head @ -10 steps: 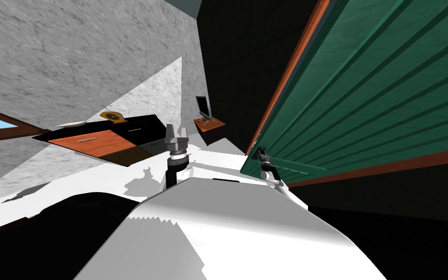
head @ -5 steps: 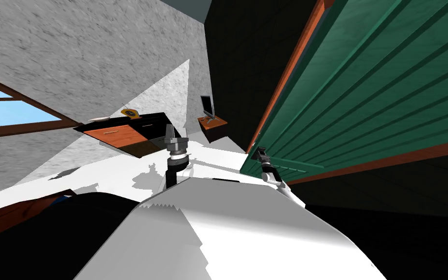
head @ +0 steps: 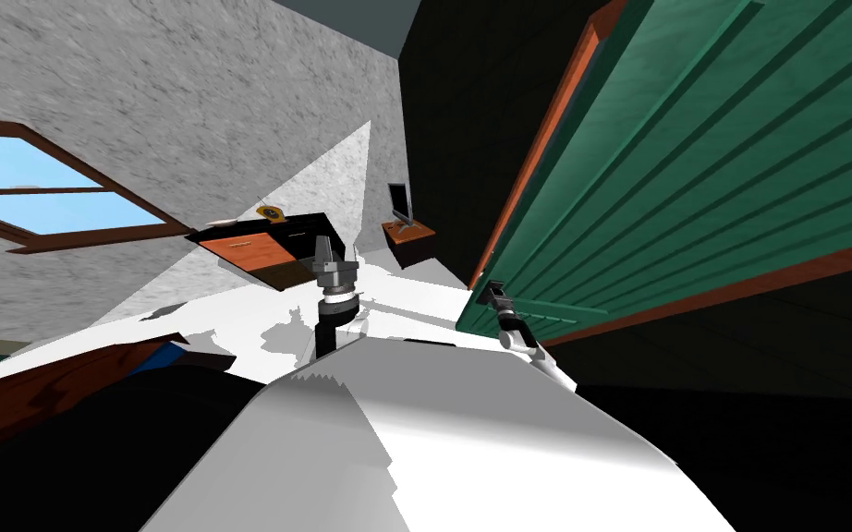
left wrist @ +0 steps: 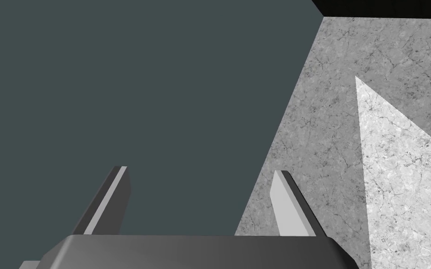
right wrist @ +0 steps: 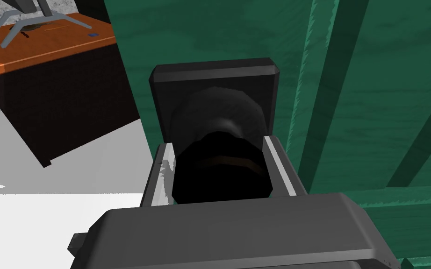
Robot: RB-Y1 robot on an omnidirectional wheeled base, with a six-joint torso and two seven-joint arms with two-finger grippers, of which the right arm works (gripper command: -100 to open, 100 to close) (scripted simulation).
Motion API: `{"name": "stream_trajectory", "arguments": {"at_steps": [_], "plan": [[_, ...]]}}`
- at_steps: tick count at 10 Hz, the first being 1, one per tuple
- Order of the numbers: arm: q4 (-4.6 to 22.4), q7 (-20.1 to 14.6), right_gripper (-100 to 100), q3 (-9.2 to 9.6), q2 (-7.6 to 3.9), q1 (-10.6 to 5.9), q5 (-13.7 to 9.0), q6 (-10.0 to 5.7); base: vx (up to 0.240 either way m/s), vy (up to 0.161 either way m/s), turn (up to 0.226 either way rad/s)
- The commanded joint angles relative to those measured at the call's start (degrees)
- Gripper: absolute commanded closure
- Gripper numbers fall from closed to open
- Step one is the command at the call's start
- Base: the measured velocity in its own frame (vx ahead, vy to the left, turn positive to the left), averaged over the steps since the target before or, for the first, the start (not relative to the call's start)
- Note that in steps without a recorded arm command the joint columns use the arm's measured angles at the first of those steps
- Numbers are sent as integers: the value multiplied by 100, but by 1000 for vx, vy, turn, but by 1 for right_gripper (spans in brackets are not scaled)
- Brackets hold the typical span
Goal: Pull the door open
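Right gripper point(right wrist: 219, 154) is clamped on the round black door knob point(right wrist: 217, 135). The two light grey fingers point(right wrist: 280, 166) press its opposite sides, and the knob fills the gap between them. The knob sits on a square black backplate point(right wrist: 212, 74), flush on the dark green panelled door point(right wrist: 373, 93).

Head view: the right gripper point(head: 496, 294) is at the low near corner of the green door point(head: 692, 185), with the forearm running up from the chest to it. An orange-brown wooden strip point(head: 544, 148) runs along the door's edge on the knob side. Can't tell whether that strip is frame or door edge, or how far the door stands off the frame. Beyond that edge is a black area.

In the right wrist view the door's edge is just beside the backplate. Past it are the white floor point(right wrist: 46, 196) and a small counter with an orange top and dark sides point(right wrist: 46, 44), carrying a grey monitor stand point(right wrist: 27, 18).

Left gripper point(head: 334, 251) is raised in front of the chest, pointing up and touching nothing. Its fingers point(left wrist: 111, 201) are spread wide with nothing between them.

Further back in the head view:
- a long dark dresser with orange drawer fronts point(head: 258, 249) against the grey mottled wall point(head: 138, 92)
- a brown-framed window point(head: 54, 199) to its left
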Motion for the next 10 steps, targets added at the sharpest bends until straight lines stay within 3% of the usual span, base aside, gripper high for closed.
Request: {"name": "stream_trajectory", "arguments": {"at_steps": [1,10], "plan": [[-161,-175,100,188,-228,197,66,-196,-89,-21,-21],[-862,-938,100,1006,-1221,1056,357,-1050,-85,-43,-31]]}}
